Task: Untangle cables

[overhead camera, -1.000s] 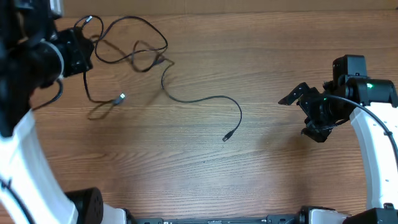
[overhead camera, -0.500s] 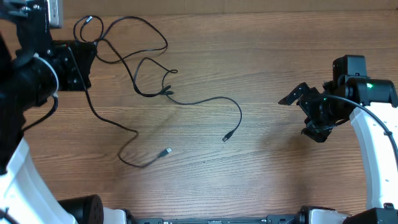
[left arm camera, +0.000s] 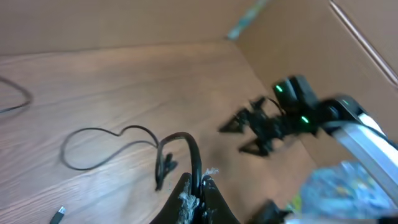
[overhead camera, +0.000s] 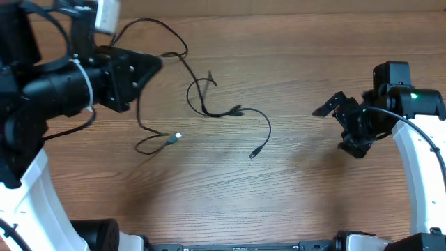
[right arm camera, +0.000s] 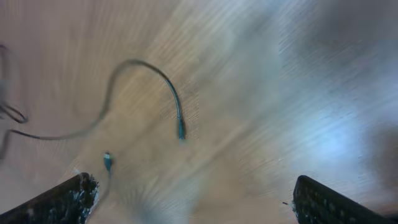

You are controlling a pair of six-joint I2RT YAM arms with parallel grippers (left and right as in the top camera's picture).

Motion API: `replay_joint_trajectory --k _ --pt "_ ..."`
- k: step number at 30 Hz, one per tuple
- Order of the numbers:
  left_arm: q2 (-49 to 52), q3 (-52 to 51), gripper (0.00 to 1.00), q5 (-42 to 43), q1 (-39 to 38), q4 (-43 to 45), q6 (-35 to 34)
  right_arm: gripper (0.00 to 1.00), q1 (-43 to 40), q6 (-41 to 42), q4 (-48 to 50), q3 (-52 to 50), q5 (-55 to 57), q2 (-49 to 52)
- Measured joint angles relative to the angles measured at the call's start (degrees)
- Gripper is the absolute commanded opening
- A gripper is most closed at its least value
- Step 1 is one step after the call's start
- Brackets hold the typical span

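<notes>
Thin black cables (overhead camera: 209,104) lie loosely looped on the wooden table, left of centre. One ends in a silver-tipped plug (overhead camera: 177,137), another in a black plug (overhead camera: 254,153). My left gripper (overhead camera: 156,63) hovers at the upper left, shut on one cable (left arm camera: 194,155) that arches up from between its fingers. A second cable loop (left arm camera: 93,149) lies on the table behind it. My right gripper (overhead camera: 340,129) stands open at the right, well clear of the cables, with nothing in it. In the blurred right wrist view the black plug (right arm camera: 181,130) and the silver-tipped plug (right arm camera: 107,161) lie ahead of its fingertips (right arm camera: 68,199).
A cardboard wall (left arm camera: 323,56) borders the table on the far side. Bare wood (overhead camera: 306,188) lies between the cables and the right arm. The right arm's own thicker black wire (overhead camera: 418,125) runs along its white link.
My left gripper has swung right, holding a cable, and dragged the bunch toward the centre. The silver-tipped end has shifted. The right arm has not moved.
</notes>
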Motion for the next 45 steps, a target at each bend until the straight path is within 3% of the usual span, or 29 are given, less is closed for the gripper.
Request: replay_joint_trajectory --k 2,5,11,16,23,26,31,33,37,39,40,45 --pt "0.00 0.00 0.04 -0.31 -2.75 0.00 0.13 1.00 0.00 0.15 5.73 -0.02 -0.37 0.00" --pt "-0.02 0.00 0.04 -1.64 -6.12 0.02 0.04 1.00 0.00 0.74 5.92 -0.02 -4.33 0.00" --pt "-0.02 0.00 0.04 -2.89 -12.66 0.02 -0.55 1.00 0.46 0.39 10.45 -0.02 -19.71 0.00" --pt "0.00 0.00 0.04 -4.74 -15.85 0.07 -0.98 1.00 7.91 0.04 20.94 -0.04 -32.89 0.00" --pt "0.00 -0.02 0.04 -5.62 -20.35 0.00 -1.86 1.00 17.22 9.81 32.70 -0.02 -34.75 0.00" --pt "0.00 -0.02 0.04 -5.62 -20.57 0.02 -1.84 0.98 20.57 13.70 33.22 -0.02 -33.16 0.00" --pt "0.00 -0.02 0.04 -5.62 -20.57 0.02 -1.86 0.73 24.52 17.97 33.75 -0.02 -30.99 0.39" --pt "0.00 -0.02 0.04 -5.62 -20.57 0.02 -1.86 0.52 25.18 18.64 33.88 -0.02 -30.67 1.44" --pt "0.00 -0.02 0.04 -5.62 -20.57 0.02 -1.86 0.18 25.94 19.43 33.94 -0.04 -29.99 3.65" --pt "0.00 -0.02 0.04 -5.62 -20.57 0.02 -1.86 0.07 25.99 19.89 33.97 -0.02 -29.57 3.98" --pt "0.00 -0.02 0.04 -5.62 -20.57 0.02 -1.86 0.04 25.99 19.34 33.83 -0.04 -29.11 3.98" --pt "0.00 -0.02 0.04 -9.42 -20.59 0.00 -3.15 0.04 25.57 19.15 29.24 -0.02 -23.87 4.00"
